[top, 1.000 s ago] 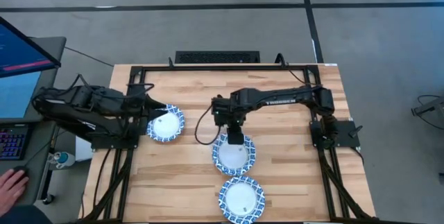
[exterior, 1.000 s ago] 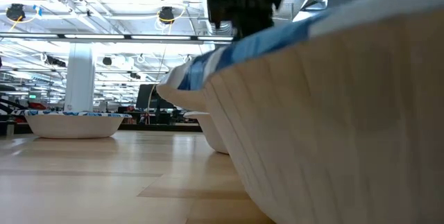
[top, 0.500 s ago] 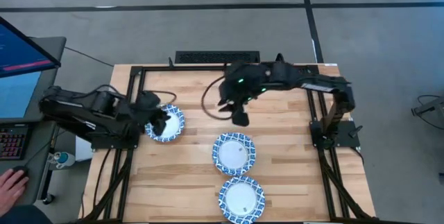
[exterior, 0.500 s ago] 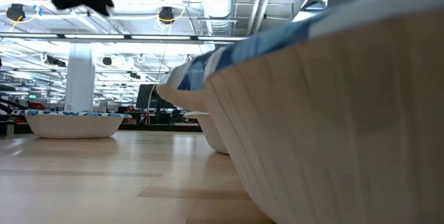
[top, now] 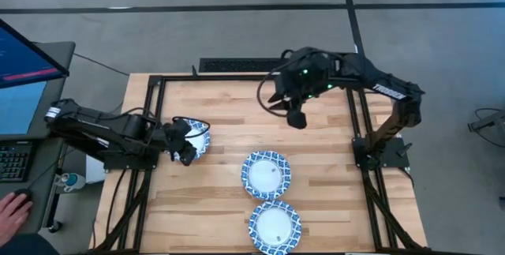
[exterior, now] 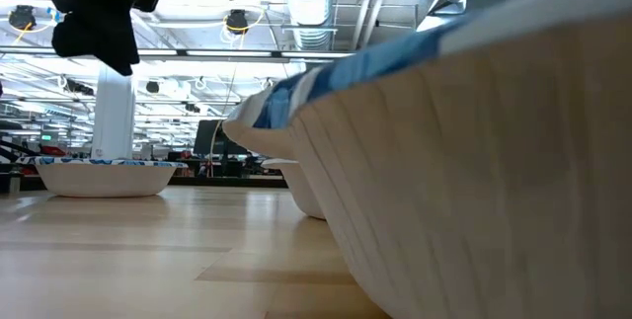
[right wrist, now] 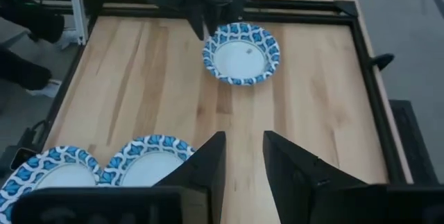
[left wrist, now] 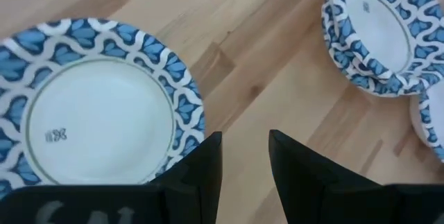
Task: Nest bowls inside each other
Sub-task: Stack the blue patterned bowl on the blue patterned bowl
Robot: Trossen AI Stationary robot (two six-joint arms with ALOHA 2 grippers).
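Blue-and-white patterned rims and white centres mark every small, round, shallow bowl here. Closest to the front edge of the pale wooden bench sits the front bowl. Just behind it, nearly touching it, is the middle bowl. In the left wrist view this one shows doubled rims, so it probably already has at least one bowl nested in it.

Further back, near the bench's left edge, the left bowl stands well apart from the other two. The left gripper is still well above it, on the side toward the front edge. Its jaws are parted by a narrow gap and hold nothing. In the wrist view bare wood shows between the fingers, and the rim lies just beside one of them.

The step in hand looks like taking this bowl. To do it well, the gripper should shift sideways and come down so the rim passes into the gap, one finger inside the bowl and one outside. Closing comes only after that, since a nudge from a finger could slide so light a bowl. Then lift it clear, keep it level, centre it over the middle bowl and lower it fully before letting go.

Farthest back, toward the far right corner, the right gripper hangs above the bench, slightly parted and empty. It is best kept out of the carry path.
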